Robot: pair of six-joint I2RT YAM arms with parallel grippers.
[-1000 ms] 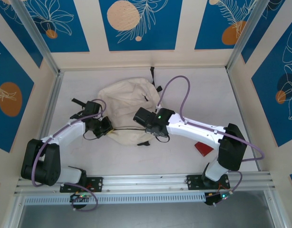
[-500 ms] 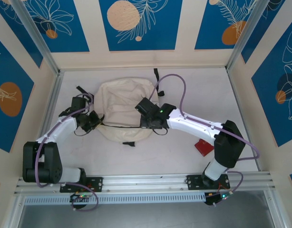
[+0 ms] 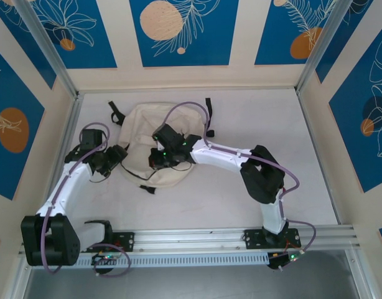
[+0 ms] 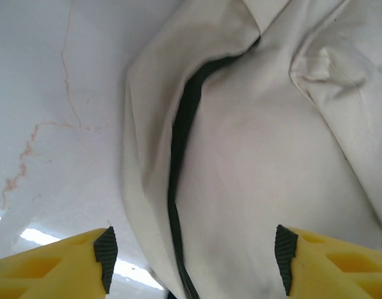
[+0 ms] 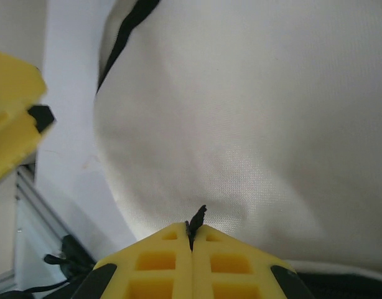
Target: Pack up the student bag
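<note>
The student bag [image 3: 141, 124], cream canvas with black straps, lies at the back left of the table. My left gripper [image 3: 119, 156] is at its left edge. In the left wrist view that gripper [image 4: 194, 260] is open, its pads [image 4: 106, 256] well apart on either side of the bag's cloth [image 4: 259, 162] and a black zipper line [image 4: 175, 162], gripping nothing. My right gripper [image 3: 156, 161] reaches over the bag's near part. In the right wrist view it [image 5: 192, 240] is shut on a small black zipper pull [image 5: 197, 218] against the bag [image 5: 253, 112].
Black straps [image 3: 114, 112] trail off the bag's back left and another strap [image 3: 208, 106] off its back right. The left wall rail [image 3: 66, 143] runs close beside my left arm. A yellow finger of the left gripper [image 5: 10, 124] shows at the left of the right wrist view.
The bag has slid a little left. My left gripper has opened and let go of the bag's edge. My right gripper, still shut, has moved left across the bag.
</note>
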